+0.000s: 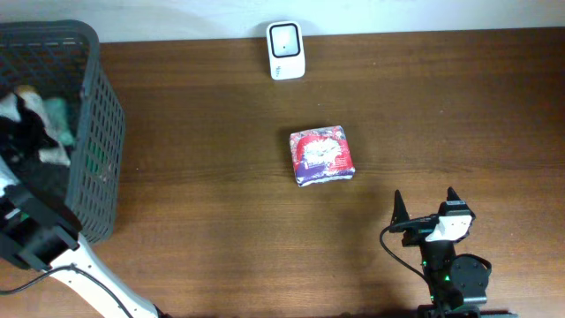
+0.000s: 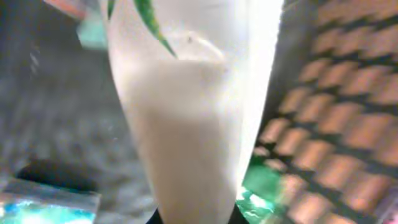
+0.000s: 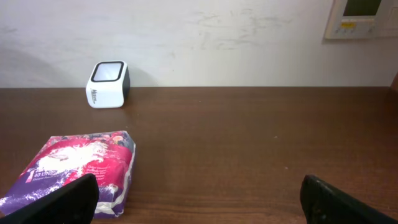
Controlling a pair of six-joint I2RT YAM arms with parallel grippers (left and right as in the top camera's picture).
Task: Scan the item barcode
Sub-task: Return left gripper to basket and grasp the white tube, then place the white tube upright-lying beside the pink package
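Note:
A white packet (image 2: 193, 124) with a green leaf print fills the left wrist view. My left gripper (image 2: 196, 219) is down inside the basket, shut on the packet's lower end, and its dark fingertips just show on either side. The white barcode scanner (image 1: 286, 50) stands at the table's far edge, its window facing up; the scanner (image 3: 107, 84) also shows in the right wrist view. A red and purple pack (image 1: 322, 156) lies flat mid-table. My right gripper (image 1: 425, 208) rests near the front edge, open and holding nothing.
The dark mesh basket (image 1: 97, 132) at the left edge holds several other soft packets, with a green one (image 2: 261, 186) beside the gripper. The basket wall (image 2: 348, 93) stands close on the right of the left gripper. A wall lies behind the scanner.

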